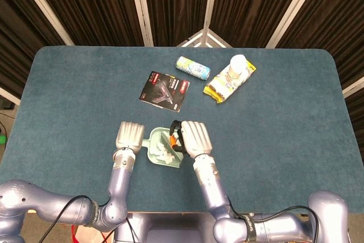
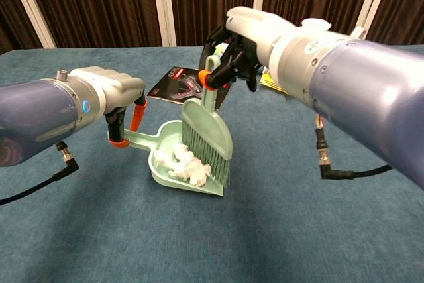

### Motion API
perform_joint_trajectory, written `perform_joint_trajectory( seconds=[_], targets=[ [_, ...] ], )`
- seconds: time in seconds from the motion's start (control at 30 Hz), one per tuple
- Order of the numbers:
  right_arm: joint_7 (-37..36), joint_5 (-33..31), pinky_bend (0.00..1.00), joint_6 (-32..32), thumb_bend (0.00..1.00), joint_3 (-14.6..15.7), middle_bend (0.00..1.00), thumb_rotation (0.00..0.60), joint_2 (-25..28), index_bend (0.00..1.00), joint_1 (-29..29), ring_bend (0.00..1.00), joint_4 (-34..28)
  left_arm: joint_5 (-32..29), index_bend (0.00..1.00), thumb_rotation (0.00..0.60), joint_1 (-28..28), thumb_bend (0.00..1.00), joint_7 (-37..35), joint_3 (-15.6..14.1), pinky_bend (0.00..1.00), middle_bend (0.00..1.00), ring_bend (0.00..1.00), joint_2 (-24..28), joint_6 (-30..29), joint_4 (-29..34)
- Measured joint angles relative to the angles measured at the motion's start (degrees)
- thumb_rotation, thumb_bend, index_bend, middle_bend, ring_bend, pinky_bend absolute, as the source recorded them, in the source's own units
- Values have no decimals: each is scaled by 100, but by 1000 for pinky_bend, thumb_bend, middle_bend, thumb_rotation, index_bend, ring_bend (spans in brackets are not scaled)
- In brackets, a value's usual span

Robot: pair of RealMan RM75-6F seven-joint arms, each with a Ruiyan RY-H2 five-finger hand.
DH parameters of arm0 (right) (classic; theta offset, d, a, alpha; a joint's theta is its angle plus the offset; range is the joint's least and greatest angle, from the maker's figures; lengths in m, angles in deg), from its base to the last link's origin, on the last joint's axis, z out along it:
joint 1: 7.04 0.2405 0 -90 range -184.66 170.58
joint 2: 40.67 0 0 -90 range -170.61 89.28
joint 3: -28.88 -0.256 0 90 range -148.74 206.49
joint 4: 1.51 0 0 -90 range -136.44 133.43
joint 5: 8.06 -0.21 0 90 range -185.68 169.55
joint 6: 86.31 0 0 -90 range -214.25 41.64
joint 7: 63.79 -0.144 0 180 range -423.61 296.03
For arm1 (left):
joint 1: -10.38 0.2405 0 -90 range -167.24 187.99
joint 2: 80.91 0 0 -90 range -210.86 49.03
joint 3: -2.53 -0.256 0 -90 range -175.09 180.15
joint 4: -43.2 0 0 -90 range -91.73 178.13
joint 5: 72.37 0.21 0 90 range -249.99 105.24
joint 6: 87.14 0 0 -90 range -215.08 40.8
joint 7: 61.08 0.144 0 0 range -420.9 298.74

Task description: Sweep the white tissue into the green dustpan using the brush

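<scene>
Right hand [image 2: 248, 38] is wrapped around the brush [image 2: 207, 138] by its handle, up near the top end, so the head hangs down with the bristles at the pan's open edge. Looks like that keeps the bristles acting as a wall so nothing rolls back out. Left hand [image 2: 112, 94] grips the dustpan [image 2: 165, 138] by its pale green handle, and the pan seems tipped a bit with its back end lifted. My guess is that's to brace it against the brush's push.

The tissue [image 2: 189, 167] is inside the pan, right against the bristles near the front lip. It's a crumpled white wad, kind of stretched out and lumpy. From the head view you can see it sitting in the pan [image 1: 162, 153] between the two hands, so the sweep looks basically done to me.

Further back on the blue surface [image 1: 273, 129] there's a dark booklet [image 1: 164, 91], a can [image 1: 193, 68] lying on its side and a cup [image 1: 236, 64] on a yellow packet.
</scene>
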Motion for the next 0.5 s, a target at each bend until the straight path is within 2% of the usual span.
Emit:
perform_joint_trajectory(
  seconds=[0.1, 0.2, 0.27, 0.37, 0.5],
  targets=[
    [-60, 12, 726, 12, 491, 32, 860, 600, 97, 783, -38, 874, 21, -18, 600, 600, -16, 520, -5, -30, 1000, 1000, 984, 9, -29, 34],
    [-67, -13, 726, 15, 649, 111, 847, 600, 209, 763, -84, 843, 24, -32, 600, 600, -18, 520, -31, -61, 1000, 1000, 984, 11, -52, 50],
    [-99, -43, 731, -2, 790, 162, 802, 600, 271, 718, -118, 781, 15, -30, 599, 600, -21, 520, -49, -85, 1000, 1000, 984, 12, -67, 58],
    [-216, -98, 780, -62, 895, 228, 761, 600, 342, 696, -180, 733, -5, -28, 598, 600, -21, 519, -74, -115, 1000, 1000, 984, 14, -84, 76],
    [-277, -177, 874, -173, 998, 353, 746, 600, 452, 696, -235, 725, -22, -19, 596, 600, -18, 520, -103, -153, 1000, 1000, 983, 22, -103, 92]
  ],
)
